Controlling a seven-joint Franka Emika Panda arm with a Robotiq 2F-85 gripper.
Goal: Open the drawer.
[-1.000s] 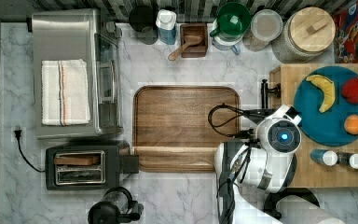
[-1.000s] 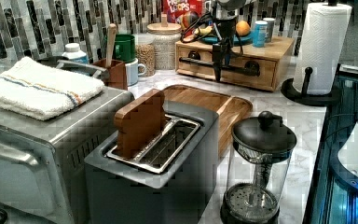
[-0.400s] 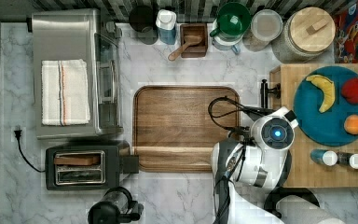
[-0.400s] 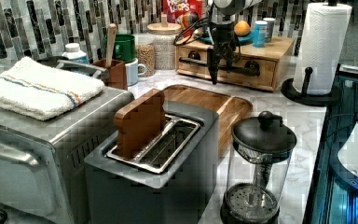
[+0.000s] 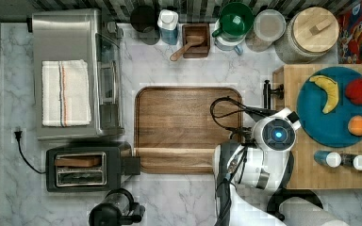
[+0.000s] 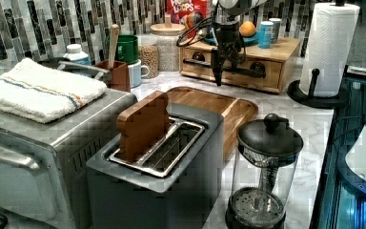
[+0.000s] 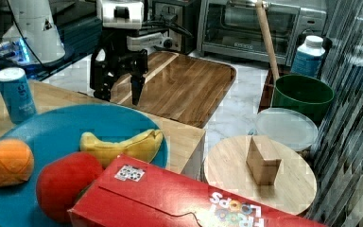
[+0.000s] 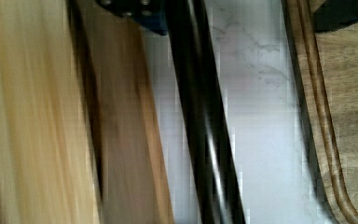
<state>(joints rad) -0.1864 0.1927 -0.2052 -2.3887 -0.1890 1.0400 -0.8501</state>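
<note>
Drawer [image 6: 228, 71]: light wood, set in the box under the blue plate [image 5: 332, 136], at the top view's right of the marble counter [image 5: 188, 202]; we judge it shut or barely out.
Handle [image 6: 248, 72]: long black bar across the drawer front; the wrist view has it close beneath the camera [image 8: 200, 121].
Gripper [image 7: 119, 92]: pointing down just in front of the drawer, fingers [image 7: 136, 92] spread with a clear gap.
Contact: we cannot tell whether a finger touches the bar.
Step in hand: straddle the bar, then close.
To do well: we centre along the bar and pull straight out toward the brown tray [image 5: 184, 127], level.
Risk: an off-centre grip may skew the drawer or drag the whole box.
</note>
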